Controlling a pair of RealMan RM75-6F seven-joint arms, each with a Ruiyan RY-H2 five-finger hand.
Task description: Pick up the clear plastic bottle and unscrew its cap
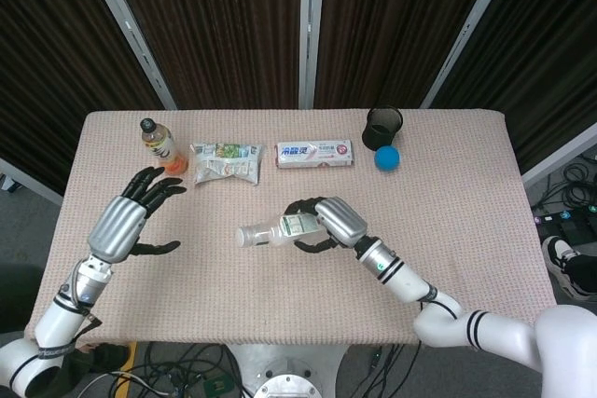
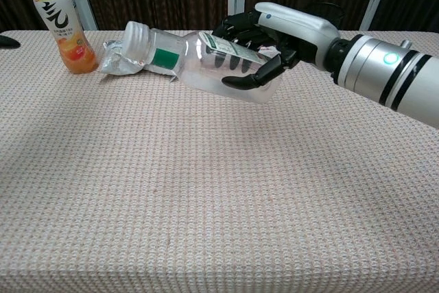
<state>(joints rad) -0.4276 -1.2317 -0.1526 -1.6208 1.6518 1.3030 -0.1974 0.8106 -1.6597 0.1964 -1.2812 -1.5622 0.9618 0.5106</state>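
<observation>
Left hand (image 1: 128, 221): ours hovers released over the tabletop's (image 1: 280, 295) left side, fingers spread.
Bottle (image 1: 278, 228): we carry it above mid-tabletop, lying sideways.
Cap (image 2: 134, 35): on, pointing left.
Right hand (image 1: 331, 224): ours is grasping the bottle's body.

Silver-backed right hand (image 2: 271, 39), black fingers; white forearm, black bands, green LED.

The tabletop (image 1: 466, 193) is pink with a bumpy woven pattern. The clear bottle (image 2: 199, 63) has a white cap (image 2: 135, 36) and a green band. The ball (image 1: 387, 157) is blue. The robot hand (image 2: 274, 36) is silver and black.
</observation>
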